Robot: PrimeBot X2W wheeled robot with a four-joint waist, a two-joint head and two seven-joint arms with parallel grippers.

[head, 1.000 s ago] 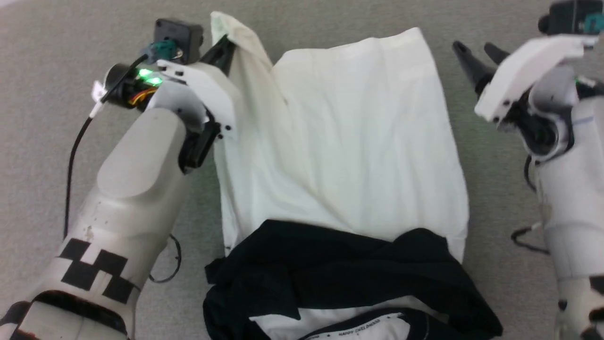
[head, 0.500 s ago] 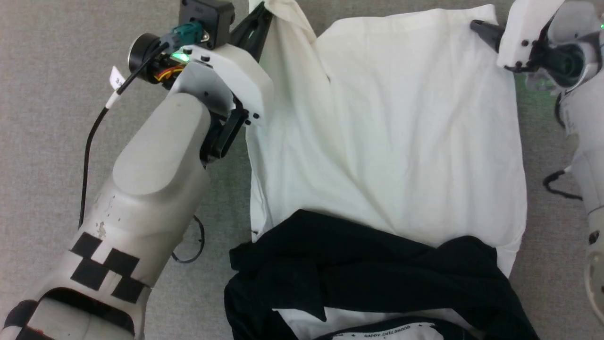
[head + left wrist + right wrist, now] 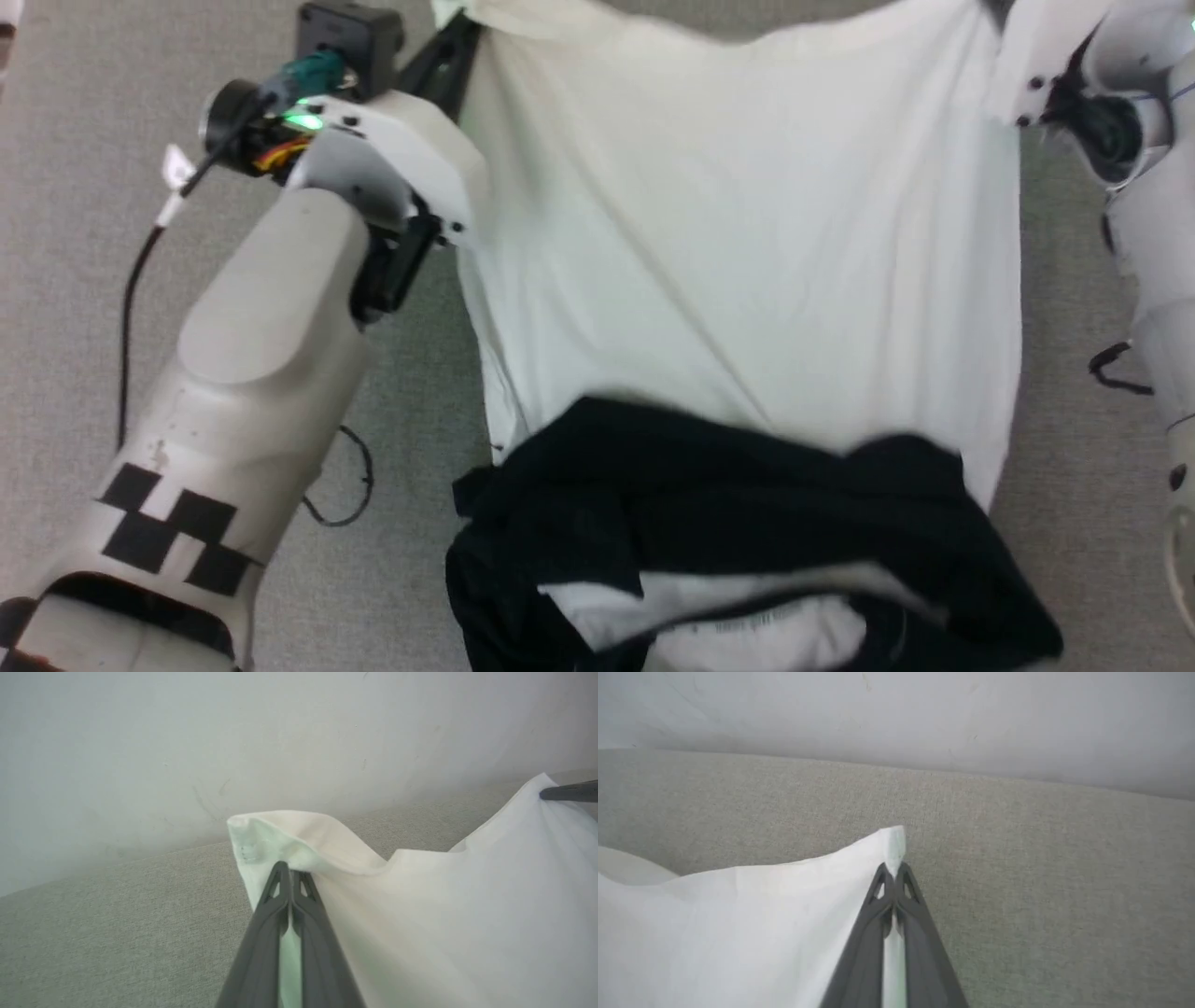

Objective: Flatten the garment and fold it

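1. Noticing the big change first: the right gripper point(image 3: 893, 868) was hanging wide open off to the side of the cloth a second ago. Now it has clamped fully shut on the far right corner of the garment point(image 3: 747, 233), up at about 1 o'clock in the head view
2. The left gripper point(image 3: 290, 868) is pinched tight on the other far corner at about 11 o'clock, same as before, with a little flap of hem flopped over its tips
3. So both far corners are held now. The white edge between them still sags in a slack curve across 12 o'clock, though earlier it was more wrinkly. My guess is this sets up a stretch or shake-out to flatten the thing, so it's early days and no folding has started
4. The garment sits on the grey carpet point(image 3: 75, 233), dead centre between the two arms. From the wrist views its far corners look lifted off the carpet by the grip
5. Long axis runs 12 to 6, with the white end toward 12 and the black sleeves point(image 3: 728, 504) bunched in a heap across it at 6, closest to the robot. There's what looks like the neck end with a printed strip down at 6 too, though it's too blurry to read, so I'd say the hem points away from the robot
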